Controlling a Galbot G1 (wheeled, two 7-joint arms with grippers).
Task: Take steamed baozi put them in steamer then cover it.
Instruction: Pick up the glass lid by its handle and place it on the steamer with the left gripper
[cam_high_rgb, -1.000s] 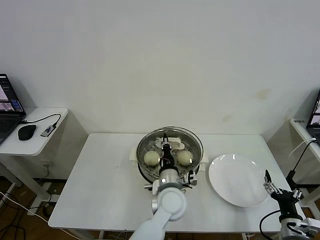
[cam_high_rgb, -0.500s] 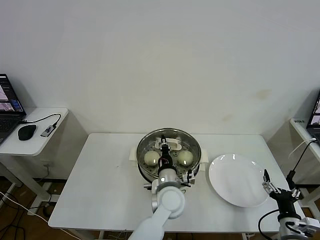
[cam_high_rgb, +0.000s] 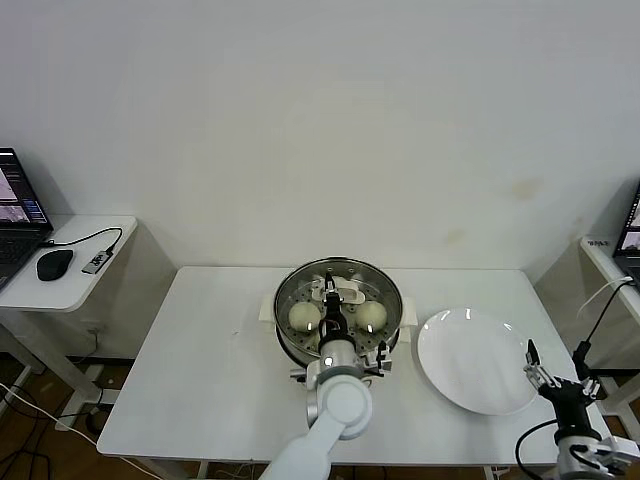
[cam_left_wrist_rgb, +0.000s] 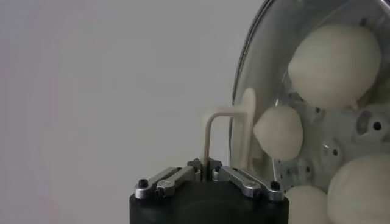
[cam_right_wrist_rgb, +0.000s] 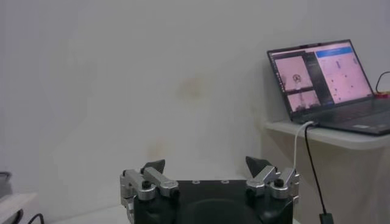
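Observation:
The steamer (cam_high_rgb: 288, 348) stands at the middle of the white table. The cover (cam_high_rgb: 385, 288), a clear glass lid with a metal rim, lies level over it. Whether it rests on the rim I cannot tell. My left gripper (cam_high_rgb: 333, 303) is shut on the cover's cream handle (cam_high_rgb: 345, 291), and the left wrist view shows that handle (cam_left_wrist_rgb: 214, 122) clamped between the jaws of the left gripper (cam_left_wrist_rgb: 206, 165). Through the glass I see steamed baozi (cam_high_rgb: 304, 316) (cam_high_rgb: 371, 315) (cam_left_wrist_rgb: 334, 58) (cam_left_wrist_rgb: 279, 132) on the perforated tray. My right gripper (cam_high_rgb: 546, 366) (cam_right_wrist_rgb: 207, 165) hangs open and empty off the table's right front corner.
A white plate (cam_high_rgb: 475, 360) lies bare to the right of the steamer. A side table (cam_high_rgb: 85, 285) on the left carries a mouse (cam_high_rgb: 53, 264) and a laptop. A second laptop (cam_right_wrist_rgb: 323, 79) and a cable stand on a shelf at the right.
The cover, held by my left gripper, has shifted a little and sits slightly lower over the steamer. My right gripper has stayed in place at the lower right.

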